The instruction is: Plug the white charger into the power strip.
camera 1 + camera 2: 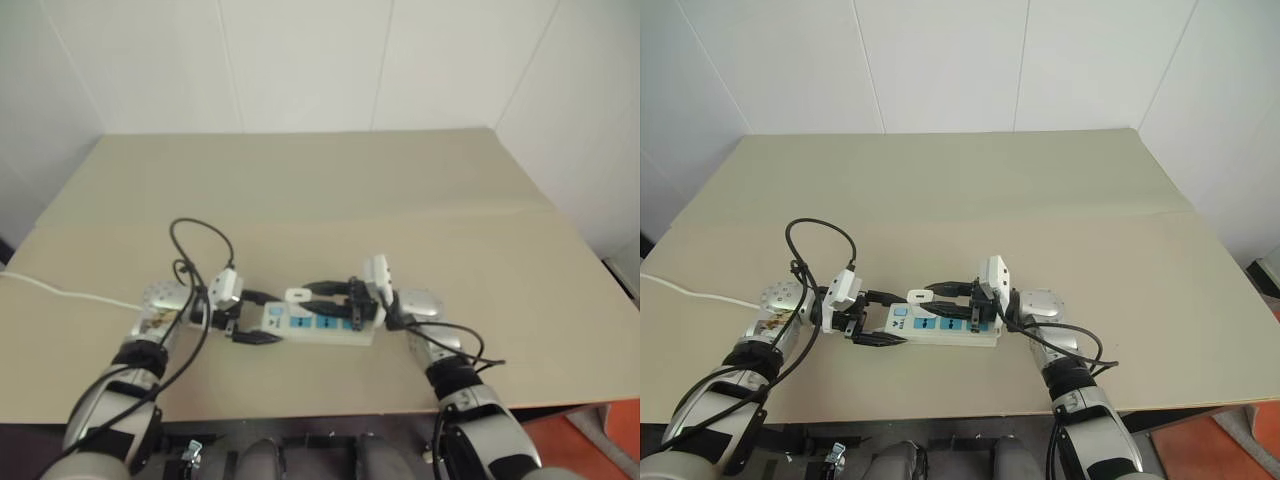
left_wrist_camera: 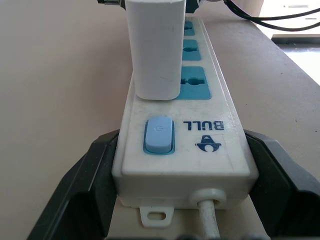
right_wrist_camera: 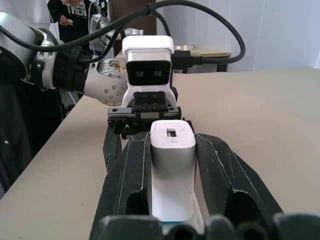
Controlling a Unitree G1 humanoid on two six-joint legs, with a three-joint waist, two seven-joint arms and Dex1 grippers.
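The table (image 1: 1060,190) carries the strip (image 1: 940,325), which lies crosswise in front of me, its long axis running from my left gripper (image 1: 868,318) to my right gripper (image 1: 950,300). My left fingers straddle the strip's switch end, one black finger on each long side, spread about as wide as the strip itself; in the left wrist view both fingers sit against its edges, so I judge I am bracing it rather than hovering. The cord (image 2: 209,217) leaves the strip between those fingers, toward my left wrist.

My right gripper is clamped on the charger (image 3: 172,167), fingers pressed on its two side faces. The charger stands upright over the strip's socket row, above the blue socket (image 2: 192,82) nearest the switch (image 2: 159,135), so just beyond my left fingertips and directly under my right grip. Its lower end looks to be at or in the strip's face; I cannot tell whether the pins are seated.

What the next move turns on, I think: the charger's long axis must stay square to the strip's face, pressed straight down into that socket, while my left holds the strip from sliding.
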